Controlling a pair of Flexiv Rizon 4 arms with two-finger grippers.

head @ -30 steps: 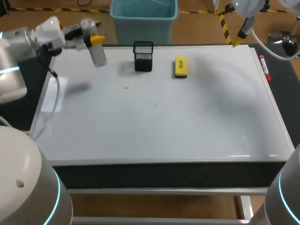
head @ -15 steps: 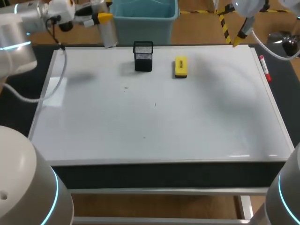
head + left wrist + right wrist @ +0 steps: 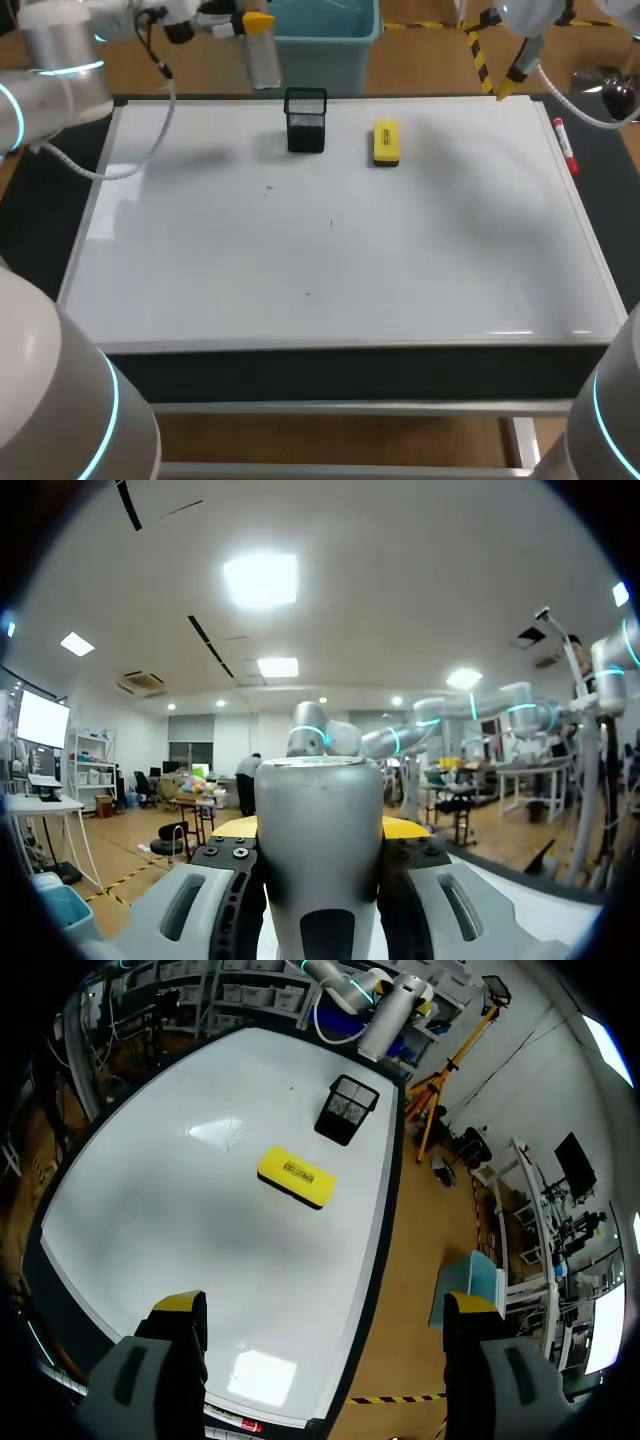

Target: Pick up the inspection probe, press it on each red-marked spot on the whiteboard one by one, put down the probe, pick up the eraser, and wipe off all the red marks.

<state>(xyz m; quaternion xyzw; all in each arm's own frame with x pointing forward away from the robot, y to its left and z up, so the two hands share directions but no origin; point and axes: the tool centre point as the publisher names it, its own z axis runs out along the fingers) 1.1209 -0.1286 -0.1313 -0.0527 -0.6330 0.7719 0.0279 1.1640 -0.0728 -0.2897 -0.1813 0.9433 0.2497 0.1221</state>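
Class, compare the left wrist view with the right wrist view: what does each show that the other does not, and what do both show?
Left wrist only: the left end effector clamping the probe from both sides, close up. Right wrist only: the yellow eraser, the black mesh holder, and the open right end effector. Both: the probe and the whiteboard.

The left arm (image 3: pixel 60 45) comes in from the far left. The left gripper (image 3: pixel 250 20) is up beyond the far edge, fingers clamped on the inspection probe (image 3: pixel 264 62). The right gripper (image 3: pixel 325 1310) hangs high over the far right corner, fingers spread wide.
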